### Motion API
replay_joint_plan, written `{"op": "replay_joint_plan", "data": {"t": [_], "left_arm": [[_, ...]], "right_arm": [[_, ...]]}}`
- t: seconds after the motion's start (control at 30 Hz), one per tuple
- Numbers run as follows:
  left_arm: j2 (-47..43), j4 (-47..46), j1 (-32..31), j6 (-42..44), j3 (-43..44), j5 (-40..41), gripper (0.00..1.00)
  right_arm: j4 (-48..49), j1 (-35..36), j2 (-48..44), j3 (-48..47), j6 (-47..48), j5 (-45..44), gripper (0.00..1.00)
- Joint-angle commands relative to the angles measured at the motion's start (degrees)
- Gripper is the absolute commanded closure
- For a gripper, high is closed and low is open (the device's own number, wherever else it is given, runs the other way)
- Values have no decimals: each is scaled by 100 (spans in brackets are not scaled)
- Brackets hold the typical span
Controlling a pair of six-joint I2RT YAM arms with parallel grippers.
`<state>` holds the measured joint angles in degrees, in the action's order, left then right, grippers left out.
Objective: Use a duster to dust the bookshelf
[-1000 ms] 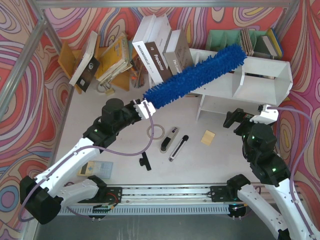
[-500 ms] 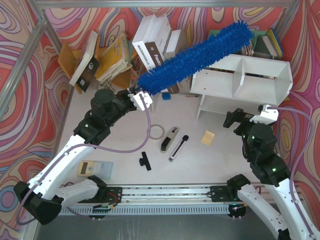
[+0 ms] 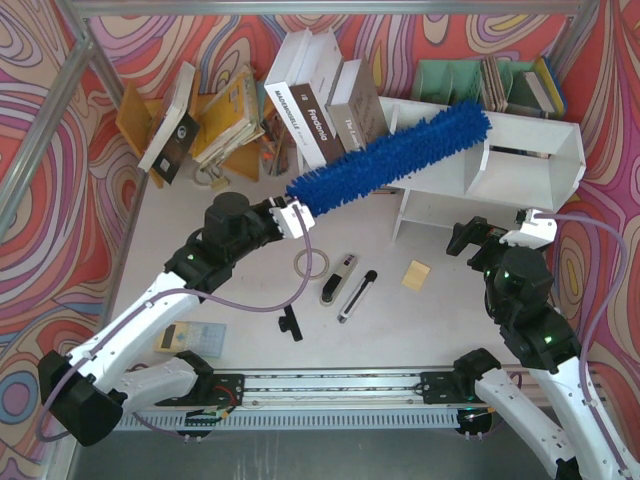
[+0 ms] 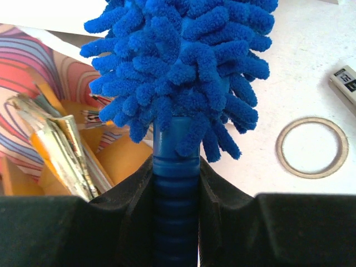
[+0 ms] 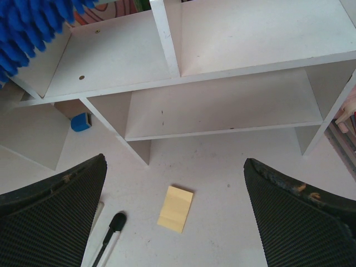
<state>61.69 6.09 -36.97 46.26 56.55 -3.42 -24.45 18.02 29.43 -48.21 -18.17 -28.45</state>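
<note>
The blue fluffy duster (image 3: 390, 155) slants up and right from my left gripper (image 3: 292, 217), its far end lying across the left part of the white bookshelf's (image 3: 530, 150) top. In the left wrist view both black fingers (image 4: 130, 217) press on the ribbed blue handle (image 4: 176, 211), so this gripper is shut on the duster (image 4: 178, 67). My right gripper (image 3: 478, 238) hovers in front of the bookshelf (image 5: 222, 100), jaws wide apart and empty, with the duster's tip (image 5: 28, 28) at the upper left of its view.
Books (image 3: 320, 100) lean behind the duster, more on a tan rack (image 3: 215, 115) at back left. A green organizer (image 3: 470, 80) stands behind the shelf. On the table lie a tape ring (image 3: 312, 263), a black-and-silver tool (image 3: 357, 294), a yellow pad (image 3: 416, 275) and a small blue block (image 5: 81, 122).
The left arm lifted the duster up off the shelf half a second ago, then brought it back down onto the shelf top. The right arm stayed still.
</note>
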Motion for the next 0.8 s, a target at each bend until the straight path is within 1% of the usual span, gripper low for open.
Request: {"op": "replay_joint_plan", "data": {"t": [0.0,0.13,0.27,0.53,0.77], "left_arm": [[40,-501,-58,-323,-167,-28,100],[-50,-493,-37,-230,-39,41,100],[-184,-309,120,-8,295,-149,100],[-297,-249,674,383,713,-746,100],[-154,-186,1265,954,1007,-1558,100]], "right_arm": [[187,-7,16,-3,69,-18,1],[177,-3,10,2,90,-37,1],[180,-3,1,8,86,-47,1],[169,-6,27,3,86,-64,1],[159,0,117,-4,83,-64,1]]}}
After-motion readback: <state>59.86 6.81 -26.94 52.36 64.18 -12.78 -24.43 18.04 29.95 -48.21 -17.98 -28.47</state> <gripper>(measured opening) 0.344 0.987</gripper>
